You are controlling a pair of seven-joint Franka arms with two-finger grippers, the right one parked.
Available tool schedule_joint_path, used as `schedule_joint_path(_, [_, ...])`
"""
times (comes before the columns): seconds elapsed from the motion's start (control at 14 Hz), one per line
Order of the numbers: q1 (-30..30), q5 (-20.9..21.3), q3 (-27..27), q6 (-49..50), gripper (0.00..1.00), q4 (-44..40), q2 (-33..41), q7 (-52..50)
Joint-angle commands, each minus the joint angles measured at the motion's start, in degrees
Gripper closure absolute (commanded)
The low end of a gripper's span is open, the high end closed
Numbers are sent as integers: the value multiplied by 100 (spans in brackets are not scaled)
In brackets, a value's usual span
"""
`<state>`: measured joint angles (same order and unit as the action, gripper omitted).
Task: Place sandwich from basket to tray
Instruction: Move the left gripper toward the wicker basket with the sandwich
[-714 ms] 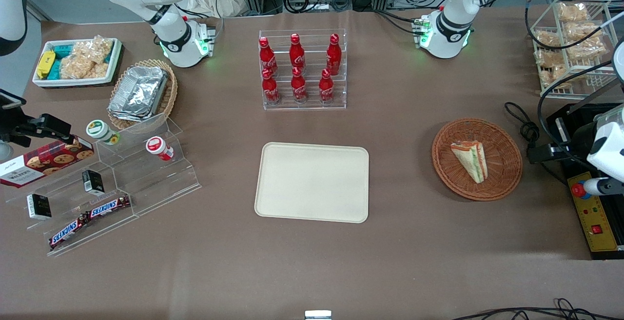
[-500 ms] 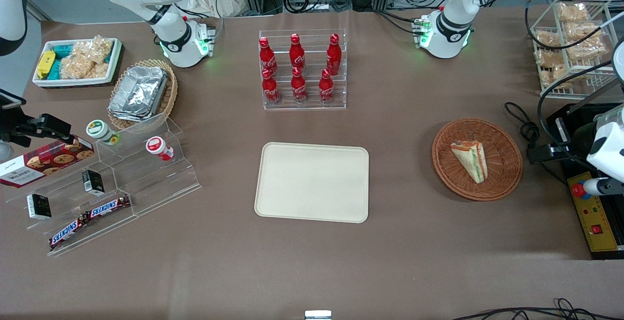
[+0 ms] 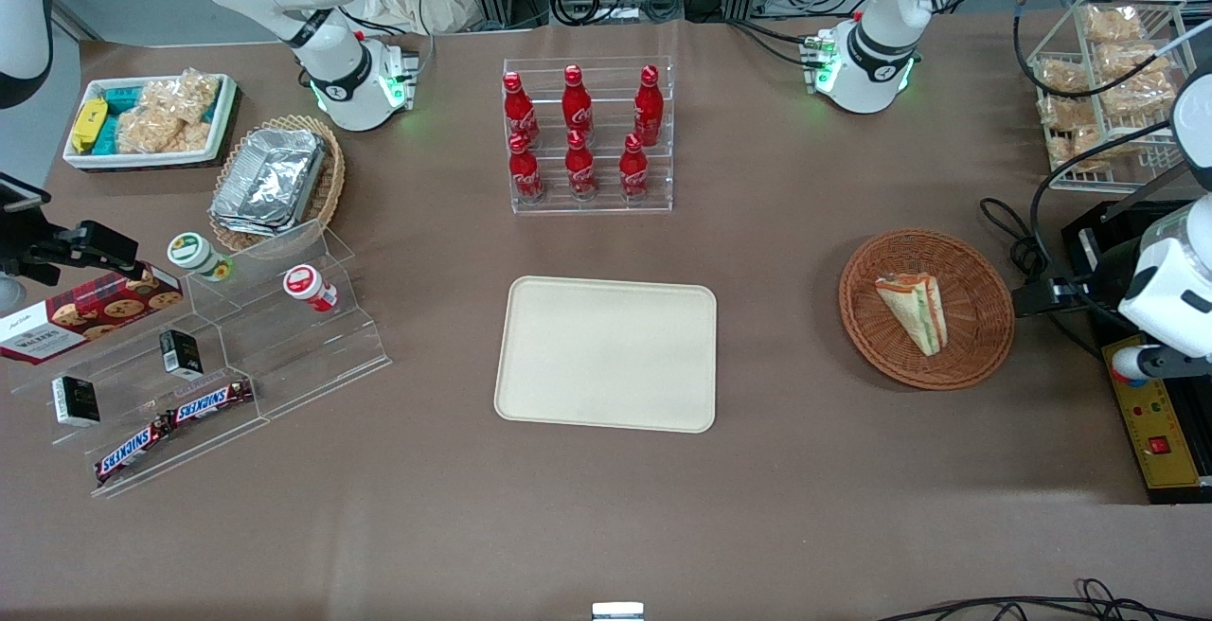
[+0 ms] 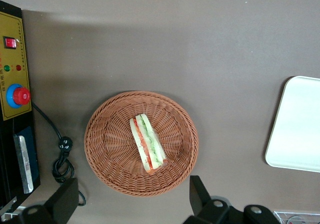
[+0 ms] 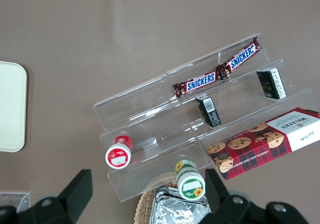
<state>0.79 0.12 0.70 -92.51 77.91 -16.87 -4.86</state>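
A brown surface is spread under everything, with cables and frames seen along its rear edge. The pincer is caught in the left wrist view, its two dark fingers spread wide with nothing between them, held high above the basket; in the front view the white arm housing is seen at the working arm's end, the fingers also in sight. One sandwich is counted, lying in the basket on its side, filling layers turned up. One tray is seen whole from the front, bare and cream, well apart from the basket toward the middle of the surface; the wrist view shows only a cut-off corner of it. Six red bottles are counted in a clear rack, farther from the front camera than the tray. A yellow control box with a red button is shown near the basket, partly cut off.
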Motion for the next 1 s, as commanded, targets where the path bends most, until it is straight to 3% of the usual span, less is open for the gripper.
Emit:
schedule_joint_path(0.0, [35, 41, -26, 22, 1, 58, 43, -6])
schedule_joint_path(0.43, [26, -21, -34, 312, 1, 303, -123, -32])
schedule_joint_path(0.93, [26, -91, -34, -697, 1, 1876, -18, -181])
